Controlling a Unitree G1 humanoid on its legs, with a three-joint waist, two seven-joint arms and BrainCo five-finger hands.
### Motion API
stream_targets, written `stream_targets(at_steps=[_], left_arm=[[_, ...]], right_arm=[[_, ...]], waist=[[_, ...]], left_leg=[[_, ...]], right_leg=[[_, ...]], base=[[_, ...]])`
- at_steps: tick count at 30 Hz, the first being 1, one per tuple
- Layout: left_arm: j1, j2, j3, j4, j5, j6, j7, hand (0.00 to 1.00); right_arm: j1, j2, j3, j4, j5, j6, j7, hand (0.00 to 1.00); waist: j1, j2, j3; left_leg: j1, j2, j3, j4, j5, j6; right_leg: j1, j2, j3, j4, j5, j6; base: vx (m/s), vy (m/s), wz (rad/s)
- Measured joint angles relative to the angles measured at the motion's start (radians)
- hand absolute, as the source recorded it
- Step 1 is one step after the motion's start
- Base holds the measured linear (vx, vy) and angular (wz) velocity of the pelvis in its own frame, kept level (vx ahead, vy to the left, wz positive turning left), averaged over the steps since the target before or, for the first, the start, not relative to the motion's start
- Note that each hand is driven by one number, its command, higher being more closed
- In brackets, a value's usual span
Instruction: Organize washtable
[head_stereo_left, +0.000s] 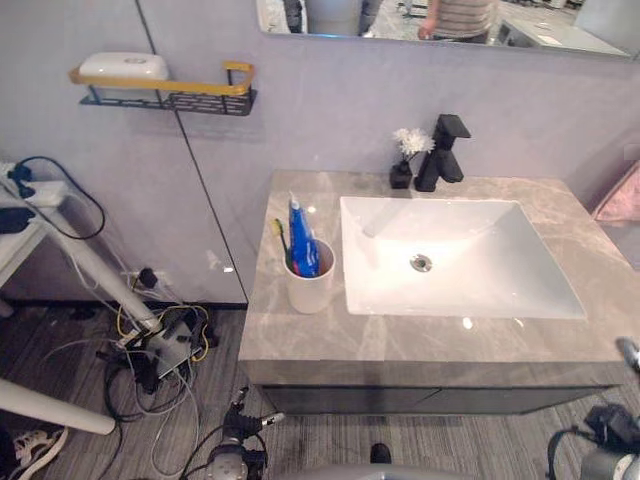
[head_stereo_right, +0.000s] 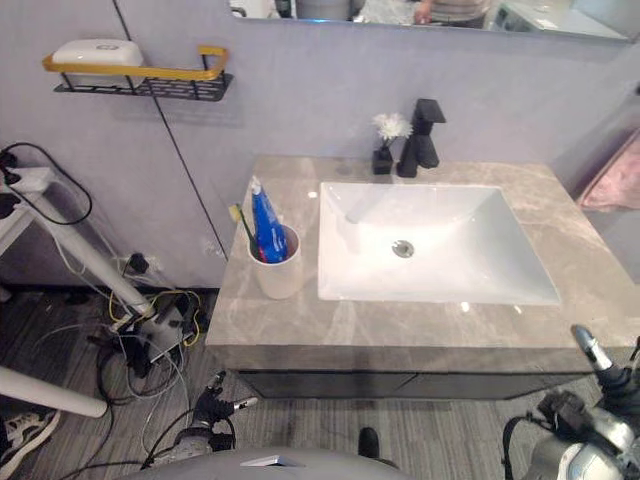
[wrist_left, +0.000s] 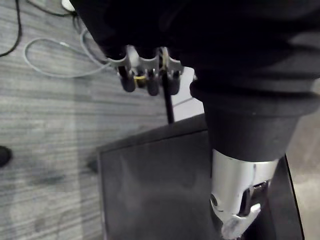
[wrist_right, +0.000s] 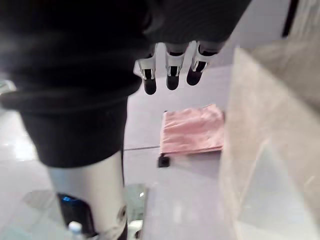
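The washtable (head_stereo_left: 400, 345) has a grey marble top with a white sink (head_stereo_left: 470, 270) set in it. Left of the sink stands a white cup (head_stereo_left: 310, 285) holding a blue toothpaste tube (head_stereo_left: 302, 240) and a yellow-green toothbrush (head_stereo_left: 281, 240). Behind the sink are a black faucet (head_stereo_left: 442, 150) and a small black vase with a white flower (head_stereo_left: 405, 160). My left hand (wrist_left: 147, 75) hangs low in front of the cabinet at its left corner, open and empty. My right hand (wrist_right: 170, 70) hangs low off the right front corner, fingers relaxed, holding nothing.
A black wall shelf with a yellow rail (head_stereo_left: 165, 95) carries a white soap box (head_stereo_left: 125, 66). A pink cloth (wrist_right: 192, 130) lies beyond the counter's right end. Cables (head_stereo_left: 150, 350) and white stand legs (head_stereo_left: 90, 270) crowd the floor at the left. A mirror (head_stereo_left: 460, 15) reflects a person.
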Motion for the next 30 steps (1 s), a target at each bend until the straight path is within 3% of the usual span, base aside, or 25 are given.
stream_targets(at_steps=[4,8,13,19,24,30], left_arm=[[0.008,-0.005,-0.001,0.007,0.0,0.0,-0.012,0.0],[0.033,-0.028,0.002,-0.008,-0.001,-0.005,-0.011,0.0],[0.039,-0.036,0.001,-0.015,-0.003,-0.007,-0.004,0.0],[0.036,-0.028,-0.03,0.007,-0.024,-0.012,0.007,0.0],[-0.008,0.0,-0.074,0.117,-0.031,-0.027,0.01,0.0],[-0.053,0.033,-0.079,0.194,-0.04,-0.024,-0.007,0.0]], right_arm=[[0.057,0.015,0.073,0.041,-0.031,0.023,0.018,0.0],[0.095,0.012,0.222,0.113,-0.19,0.076,0.028,0.0],[0.106,0.011,0.348,0.259,-0.212,0.098,0.065,0.0],[0.079,0.002,0.325,0.615,-0.209,0.122,0.076,0.0],[-0.051,-0.03,0.205,1.065,-0.197,0.129,0.069,0.0],[-0.149,-0.082,0.138,1.31,-0.2,0.142,0.077,0.0]], waist=[[-0.008,0.009,0.018],[-0.002,0.019,0.035],[0.005,0.018,0.062],[0.029,0.028,0.066],[0.031,0.047,0.057],[0.028,0.04,0.062]], left_leg=[[0.024,0.001,0.054,0.011,-0.023,0.004],[0.048,0.011,0.093,0.033,-0.047,0.004],[0.059,0.023,0.117,0.056,-0.067,0.004],[0.064,0.035,0.121,0.038,-0.065,0.001],[0.063,0.03,0.068,0.021,-0.056,-0.004],[0.063,0.024,0.002,0.004,-0.035,-0.005]], right_leg=[[0.003,0.004,0.041,0.0,0.001,-0.001],[0.007,0.015,0.072,0.014,0.001,0.001],[0.005,0.025,0.083,0.041,-0.016,0.002],[0.013,0.028,0.07,0.034,-0.023,-0.003],[0.047,0.019,0.021,0.001,-0.019,0.003],[0.075,0.014,-0.048,-0.001,-0.019,0.003]], base=[[0.01,0.031,-0.41],[0.03,0.025,-0.26],[0.02,0.016,-0.11],[0.05,0.001,0.04],[0.05,0.003,0.26],[0.0,-0.014,0.29]])
